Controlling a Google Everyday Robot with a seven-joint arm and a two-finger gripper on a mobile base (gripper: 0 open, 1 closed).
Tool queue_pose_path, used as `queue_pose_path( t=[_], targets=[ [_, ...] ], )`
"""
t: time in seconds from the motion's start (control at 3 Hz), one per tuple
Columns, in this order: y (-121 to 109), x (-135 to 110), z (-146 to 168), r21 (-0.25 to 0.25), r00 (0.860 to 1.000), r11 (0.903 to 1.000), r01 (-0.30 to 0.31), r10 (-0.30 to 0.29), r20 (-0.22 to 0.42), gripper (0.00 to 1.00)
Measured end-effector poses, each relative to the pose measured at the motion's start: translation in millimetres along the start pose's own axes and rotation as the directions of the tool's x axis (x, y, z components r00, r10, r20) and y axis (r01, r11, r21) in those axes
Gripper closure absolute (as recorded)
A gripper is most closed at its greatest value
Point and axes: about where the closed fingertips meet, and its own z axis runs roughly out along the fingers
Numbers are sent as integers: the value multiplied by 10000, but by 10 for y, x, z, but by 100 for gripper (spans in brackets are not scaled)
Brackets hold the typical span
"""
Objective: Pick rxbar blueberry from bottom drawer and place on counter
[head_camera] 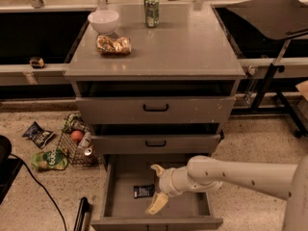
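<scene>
The bottom drawer [120,189] is pulled open at the foot of the grey cabinet. The rxbar blueberry [143,191], a small dark flat bar, lies on the drawer floor left of centre. My gripper [156,186] reaches in from the right over the drawer, just right of the bar. It is open and empty, one cream finger [157,170] up and the other [156,204] down. The counter [168,47] is the cabinet's flat grey top.
On the counter stand a white bowl [104,20], a gold-brown snack bag [113,45] and a green can [151,10]. A wire basket [77,143] with items and two loose bags [38,134] lie on the floor at left. A black stand [274,76] is at right.
</scene>
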Motion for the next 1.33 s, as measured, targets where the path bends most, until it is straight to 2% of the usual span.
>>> queue_pose_path(
  t=[0.33, 0.67, 1.0, 1.33],
  targets=[
    [33, 296, 525, -140, 9981, 9989, -445, 451, 420, 0],
    [57, 563, 1038, -354, 9905, 9946, -979, 1008, 932, 0],
    [56, 561, 1036, -353, 9906, 9946, -972, 1001, 930, 0],
    [-30, 745, 1131, -358, 9939, 9956, -863, 885, 656, 0]
  ],
)
